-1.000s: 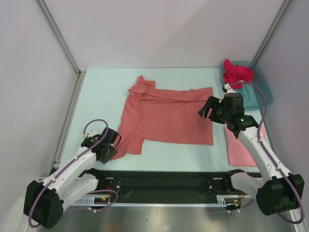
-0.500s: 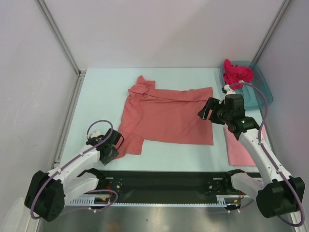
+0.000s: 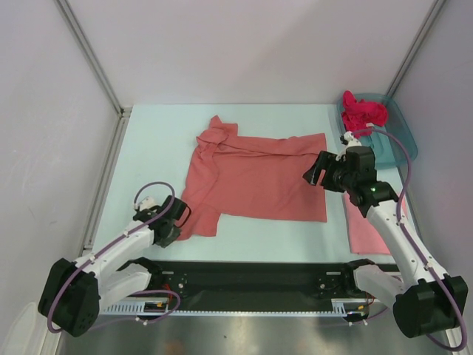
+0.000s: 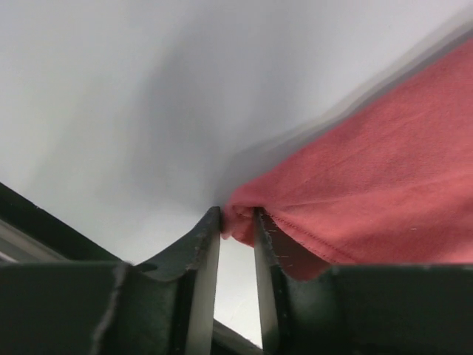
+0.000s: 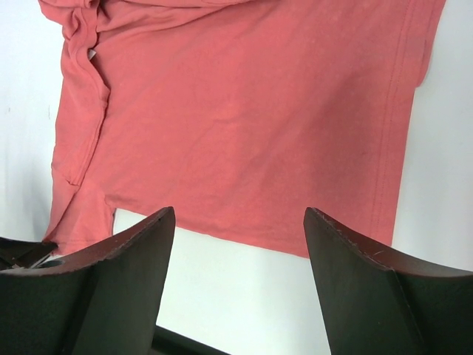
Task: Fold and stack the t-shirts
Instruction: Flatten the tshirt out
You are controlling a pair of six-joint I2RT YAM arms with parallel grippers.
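A salmon-coral t-shirt [image 3: 259, 177] lies spread flat mid-table. It also shows in the right wrist view [image 5: 244, 111]. My left gripper [image 3: 176, 222] is at its near-left sleeve corner. In the left wrist view, the gripper [image 4: 236, 222] is shut on the sleeve edge of the shirt [image 4: 369, 185], pinched between the fingertips. My right gripper [image 3: 314, 171] hovers open and empty over the shirt's right edge, and it also shows in its own wrist view [image 5: 240, 222]. A lighter pink t-shirt [image 3: 366, 225] lies folded under the right arm. A magenta t-shirt [image 3: 362, 111] sits bunched in the tub.
A teal plastic tub [image 3: 403, 140] stands at the far right corner. White enclosure walls and metal posts ring the table. A black rail [image 3: 251, 277] with the arm bases runs along the near edge.
My left gripper has slid a little right and nearer onto the sleeve corner. The right arm has shifted only slightly. The shirts have not moved.
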